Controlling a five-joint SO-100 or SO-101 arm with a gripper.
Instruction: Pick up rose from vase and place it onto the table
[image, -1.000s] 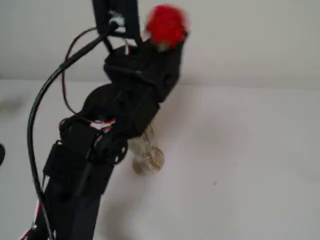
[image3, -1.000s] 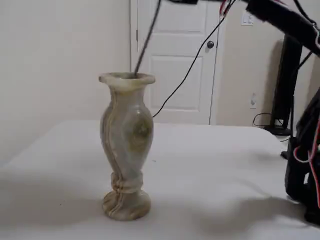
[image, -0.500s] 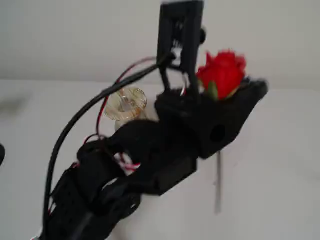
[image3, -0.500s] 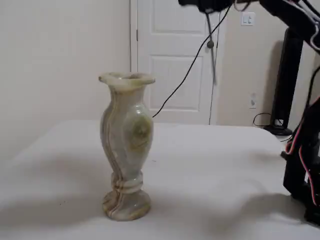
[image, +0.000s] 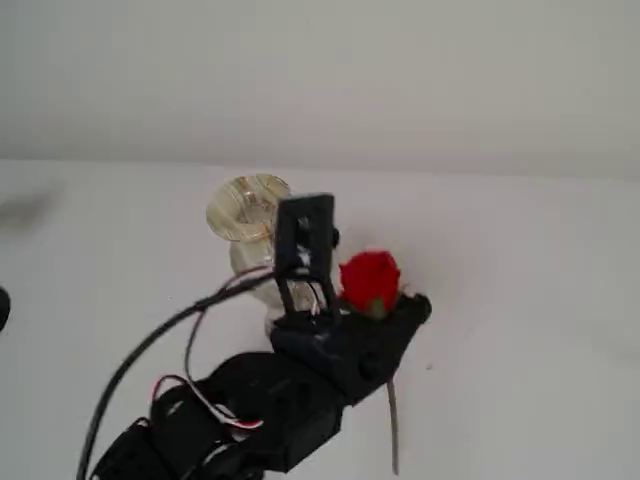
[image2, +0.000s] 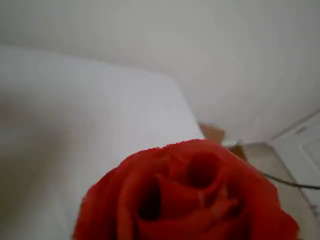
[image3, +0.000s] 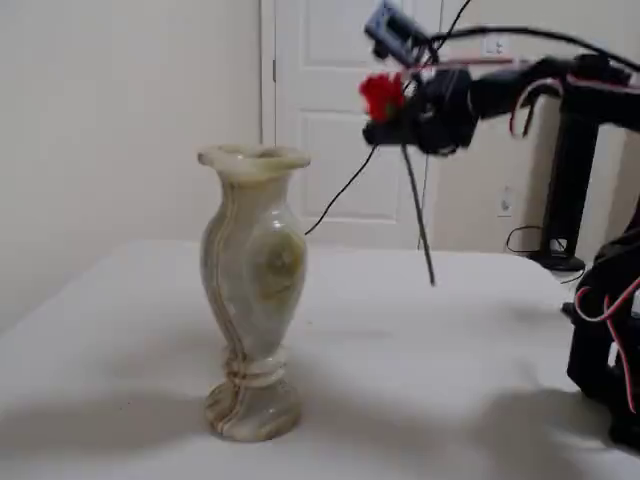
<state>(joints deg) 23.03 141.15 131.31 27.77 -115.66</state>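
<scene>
The rose (image3: 382, 95) was up in the air, clear of the vase (image3: 251, 300), its red bud sitting just above the gripper (image3: 400, 128) and its thin stem hanging down free, tip well above the table (image3: 400, 370). In the side-on fixed view the flower hung at about two o'clock from the vase mouth, well apart from it. In the other fixed view the bud (image: 370, 280) sat at about three o'clock of the vase (image: 248, 215), with the stem trailing down toward six o'clock past the black gripper (image: 385, 312).

The table (image: 520, 300) was plain white and smooth, bare around the vase's foot. Behind it stood a pale wall and a white panelled door (image3: 340, 130).

The jaws were clamped on the stem just under the bud; how tightly, the pictures did not settle, but the flower was carried by them alone. In the wrist view the rose (image2: 190, 200) filled the lower frame, blurred and close, with the white table (image2: 75, 125) behind it.

Around it: the vase stood upright on its round foot, mouth empty. A black cable (image: 140, 355) looped off the arm (image: 260, 410) toward eight o'clock. The arm's base (image3: 605, 340) stood at the right edge. Nothing lay between rose and tabletop.
</scene>
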